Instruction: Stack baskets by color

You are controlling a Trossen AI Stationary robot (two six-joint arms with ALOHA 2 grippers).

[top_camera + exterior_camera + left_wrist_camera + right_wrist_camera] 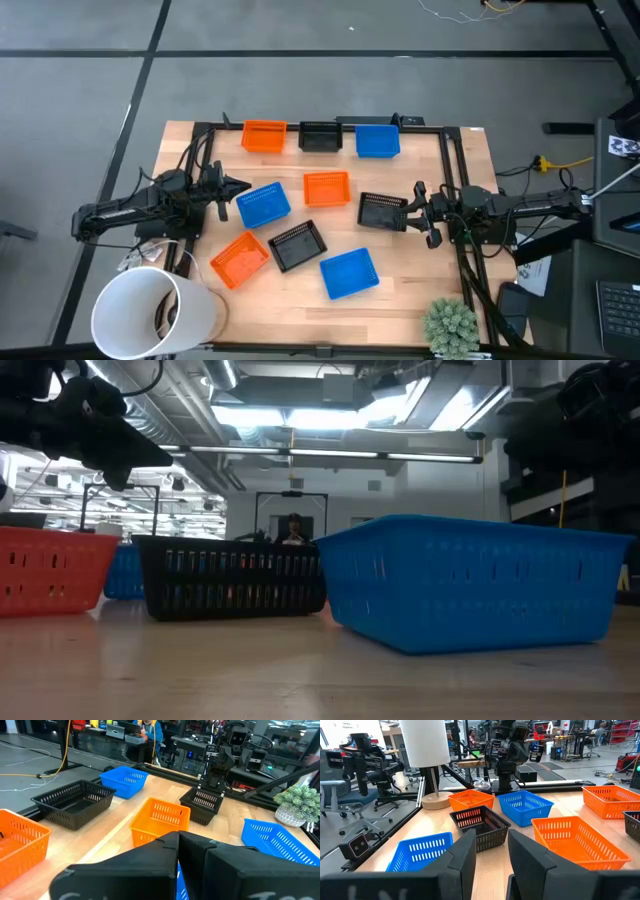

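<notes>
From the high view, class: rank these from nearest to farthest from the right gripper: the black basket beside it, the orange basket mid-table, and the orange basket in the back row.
From the right gripper:
1. Black basket, right beside it.
2. Orange basket, mid-table.
3. Orange basket, back row, far left.
</notes>
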